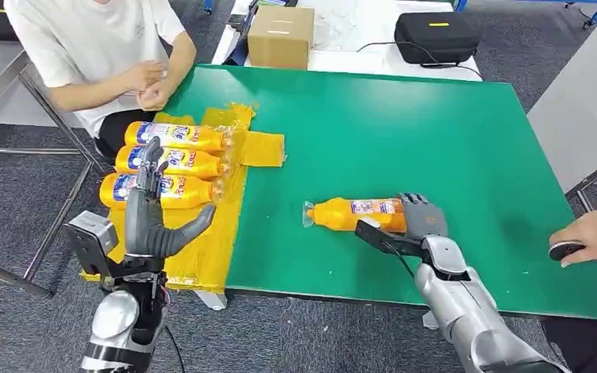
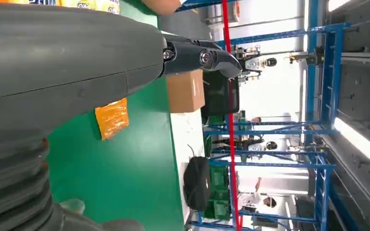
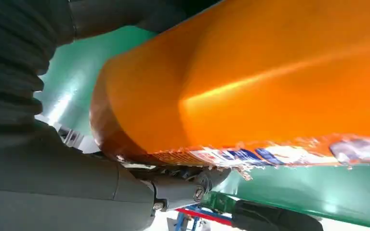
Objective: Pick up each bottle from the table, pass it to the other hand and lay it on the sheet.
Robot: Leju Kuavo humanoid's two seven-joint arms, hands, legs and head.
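Note:
Three orange bottles (image 1: 172, 163) lie side by side on the yellow sheet (image 1: 202, 249) at the table's left edge. A fourth orange bottle (image 1: 350, 214) lies on the green table (image 1: 404, 132), cap pointing left. My right hand (image 1: 420, 221) wraps around its base end, fingers over the far side and thumb on the near side. In the right wrist view the bottle (image 3: 270, 77) presses against the hand (image 3: 53, 178). My left hand (image 1: 151, 214) is raised over the sheet's near part, fingers apart and holding nothing; its fingers (image 2: 197, 55) point out over the table.
A person in a white shirt (image 1: 85, 47) sits at the far left corner. Another person's hand (image 1: 591, 237) holds a dark device at the right edge. A cardboard box (image 1: 280, 35) and a black case (image 1: 435, 35) stand behind the table.

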